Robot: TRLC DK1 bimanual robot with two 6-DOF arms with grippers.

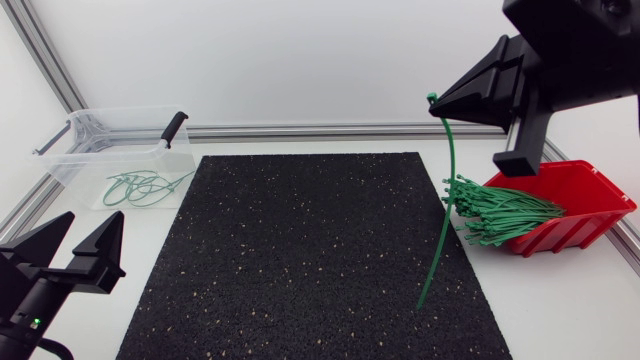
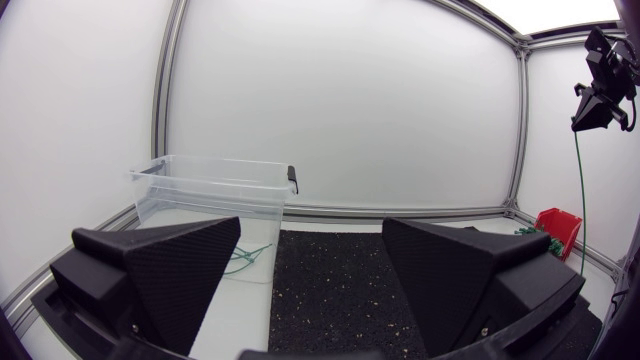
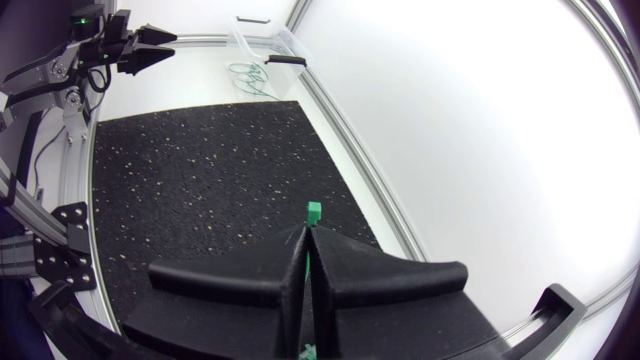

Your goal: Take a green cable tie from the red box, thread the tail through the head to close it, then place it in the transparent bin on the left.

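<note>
Where the right tool (image 1: 437, 100) hangs: high over the black mat (image 1: 300, 260), fingers clamped on the head end of one green cable tie (image 1: 447, 180)
Tie: dangles unthreaded, tail down by the mat's right edge
Red box (image 1: 590, 185): just beside it on the worktop (image 1: 560, 300), holding a bundle of ties (image 1: 500, 215)
Left tool (image 1: 92, 225): fingers apart, low at the near left
Transparent bin (image 1: 70, 160): far left, looped ties (image 1: 145, 187) inside

Matte black wedge-shaped jaws; green light (image 1: 36, 322) on left arm (image 1: 28, 296).
</note>
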